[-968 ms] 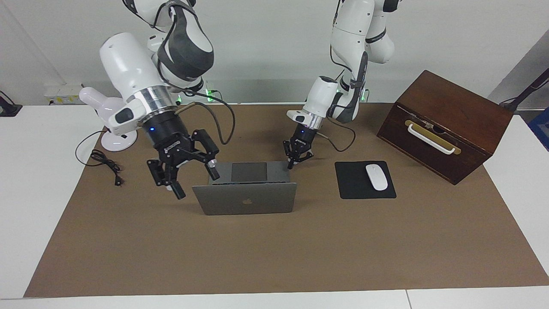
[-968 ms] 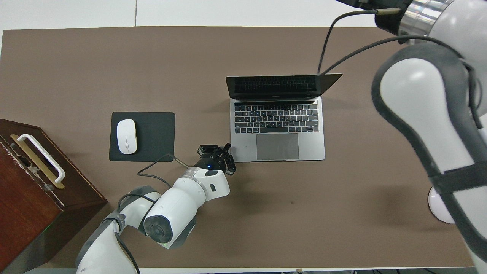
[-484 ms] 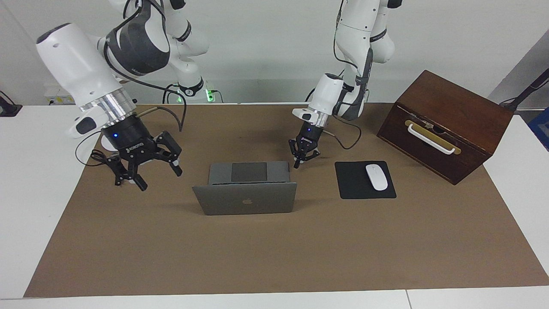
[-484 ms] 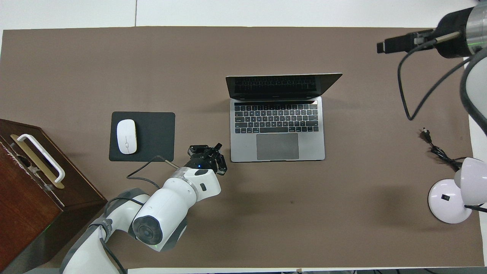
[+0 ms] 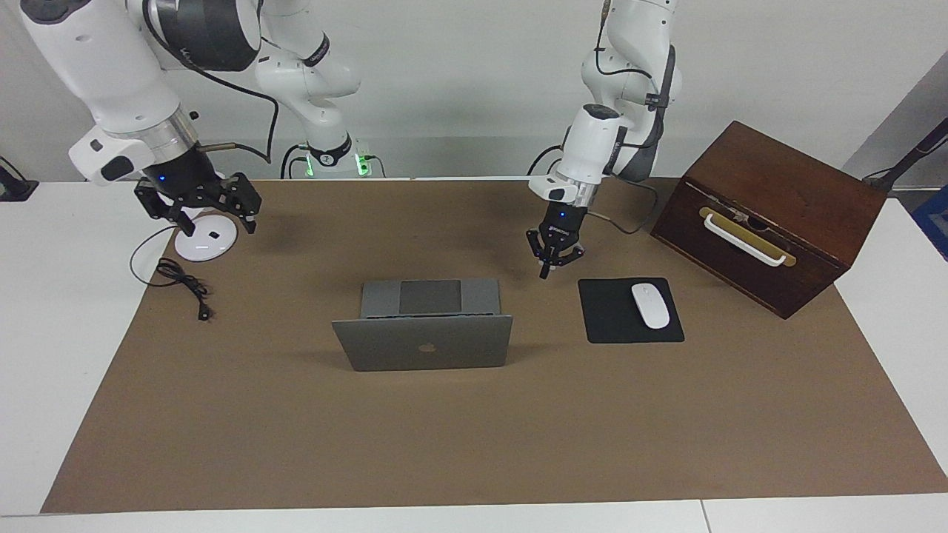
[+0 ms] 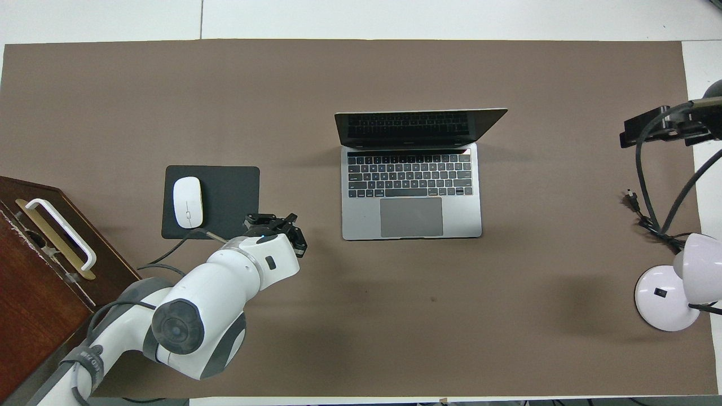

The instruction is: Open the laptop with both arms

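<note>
The silver-grey laptop stands open in the middle of the brown mat, its lid upright with the apple logo facing away from the robots. Its keyboard and trackpad show in the overhead view. My left gripper is shut and empty, hanging just above the mat between the laptop and the mouse pad; it also shows in the overhead view. My right gripper is open and empty, raised over the lamp base at the right arm's end of the table. Only part of it shows in the overhead view.
A black mouse pad with a white mouse lies beside the laptop toward the left arm's end. A tilted dark wooden box with a white handle stands past it. A white lamp base and a black cable lie at the right arm's end.
Both grippers have drawn away from the laptop. The right gripper sank a little and swung out to over the lamp base. The left gripper left the deck's corner, toward the mouse pad. The lid stayed put.
</note>
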Robot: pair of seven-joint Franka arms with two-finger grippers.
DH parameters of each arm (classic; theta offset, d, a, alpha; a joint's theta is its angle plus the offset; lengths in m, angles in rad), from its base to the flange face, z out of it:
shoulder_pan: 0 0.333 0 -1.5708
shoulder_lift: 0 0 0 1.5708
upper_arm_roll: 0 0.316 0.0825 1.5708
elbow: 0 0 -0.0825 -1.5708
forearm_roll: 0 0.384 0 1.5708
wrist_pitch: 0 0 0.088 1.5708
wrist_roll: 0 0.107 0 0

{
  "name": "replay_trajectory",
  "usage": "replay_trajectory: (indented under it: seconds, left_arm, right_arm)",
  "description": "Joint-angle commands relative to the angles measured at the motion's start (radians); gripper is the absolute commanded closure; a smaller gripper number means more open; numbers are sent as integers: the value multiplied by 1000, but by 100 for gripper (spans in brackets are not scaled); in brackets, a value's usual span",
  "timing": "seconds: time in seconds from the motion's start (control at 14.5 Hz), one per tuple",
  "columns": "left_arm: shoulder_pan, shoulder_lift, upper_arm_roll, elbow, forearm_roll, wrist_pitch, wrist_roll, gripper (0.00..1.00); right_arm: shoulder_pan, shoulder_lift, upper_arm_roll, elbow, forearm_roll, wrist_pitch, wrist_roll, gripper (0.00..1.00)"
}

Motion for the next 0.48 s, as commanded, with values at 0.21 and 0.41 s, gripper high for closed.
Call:
replay_trajectory:
  seconds: [0.21,0.41]
  left_arm:
    - [124,-155,-3,64,5,-355,128,100]
    - [173,-186,-2,178,5,-583,131,100]
  right_arm:
    - [-35,-122,11,-171,-28,-23,106,0]
    - [-29,-131,12,-145,-28,-10,101,0]
